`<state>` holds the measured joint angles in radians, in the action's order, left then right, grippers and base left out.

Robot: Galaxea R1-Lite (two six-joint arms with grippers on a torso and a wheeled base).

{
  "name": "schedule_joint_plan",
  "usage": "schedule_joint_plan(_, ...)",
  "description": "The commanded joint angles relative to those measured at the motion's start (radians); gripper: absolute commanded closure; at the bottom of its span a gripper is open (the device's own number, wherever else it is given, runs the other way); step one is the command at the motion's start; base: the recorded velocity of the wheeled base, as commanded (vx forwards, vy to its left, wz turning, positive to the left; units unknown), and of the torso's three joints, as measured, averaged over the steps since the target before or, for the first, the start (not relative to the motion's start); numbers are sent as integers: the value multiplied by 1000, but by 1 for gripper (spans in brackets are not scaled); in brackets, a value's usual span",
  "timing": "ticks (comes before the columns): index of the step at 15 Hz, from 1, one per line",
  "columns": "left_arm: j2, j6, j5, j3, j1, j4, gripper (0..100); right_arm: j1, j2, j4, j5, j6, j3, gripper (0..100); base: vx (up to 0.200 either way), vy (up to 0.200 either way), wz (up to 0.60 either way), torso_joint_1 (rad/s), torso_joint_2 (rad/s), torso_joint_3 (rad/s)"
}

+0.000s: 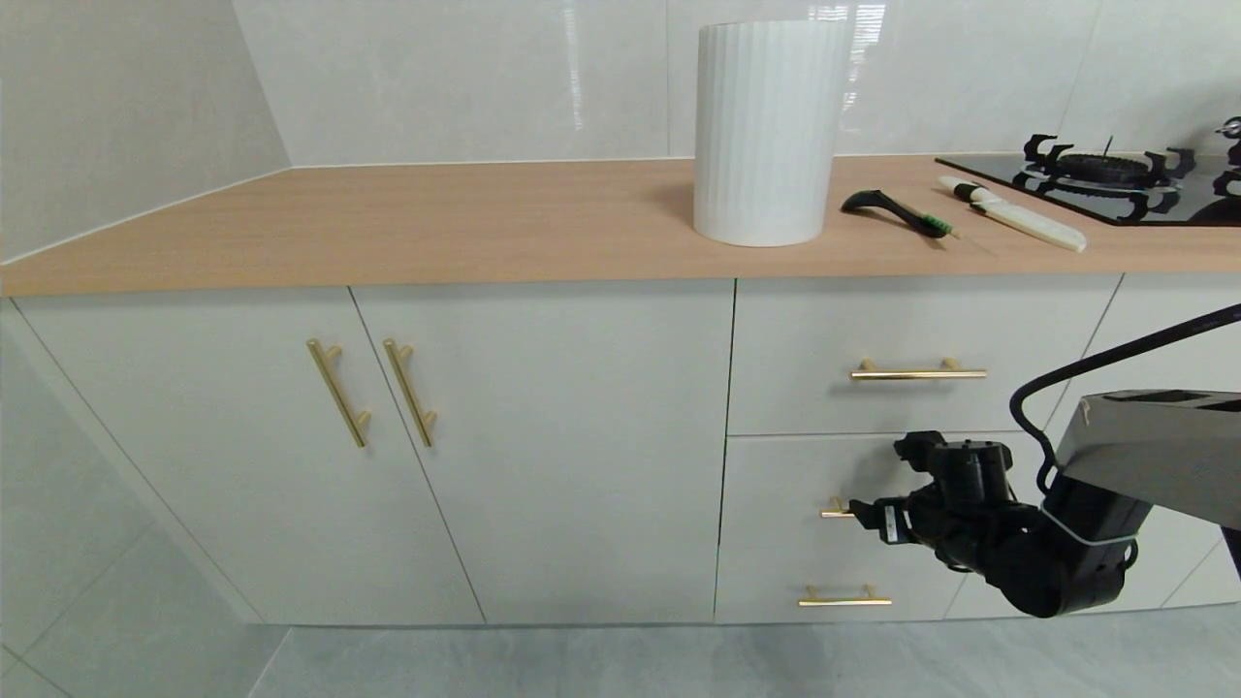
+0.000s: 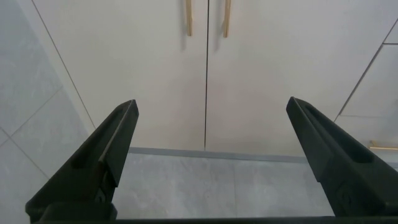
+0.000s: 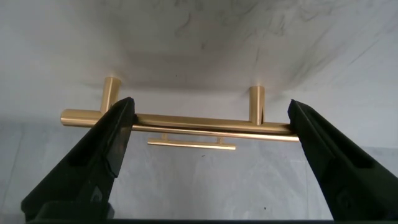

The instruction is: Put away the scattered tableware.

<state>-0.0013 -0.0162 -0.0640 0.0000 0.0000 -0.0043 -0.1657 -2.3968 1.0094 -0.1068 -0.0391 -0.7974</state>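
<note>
The right arm (image 1: 1154, 451) enters from the right edge of the head view and sits in the lower right of the frame. Its grey forearm ends in a bulky black wrist (image 1: 1052, 572), and a black cable (image 1: 1096, 366) loops above it. The right gripper (image 1: 858, 512) points toward the frame's left, roughly level, its fingers (image 3: 106, 158) spread wide. The left gripper (image 2: 208, 118) has its fingers (image 2: 102, 155) just as far apart.

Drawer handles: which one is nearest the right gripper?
The middle handle, facing the open jaws of the right gripper; top handle and bottom handle are farther.
</note>
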Motion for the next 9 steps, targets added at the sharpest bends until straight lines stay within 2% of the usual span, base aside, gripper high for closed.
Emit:
schedule_joint_plan(1,1,-1,0,0,0,0,0,0,1,-8,1,4,11,0,0,0,0,0,0,0)
schedule_joint_plan(5,1,-1,0,0,0,0,0,11,-2,-8,1,7,35,0,0,0,0,0,0,0)
schedule_joint_plan(9,1,-1,0,0,0,0,0,11,57,-5,1,5,130,0,0,0,0,0,0,0)
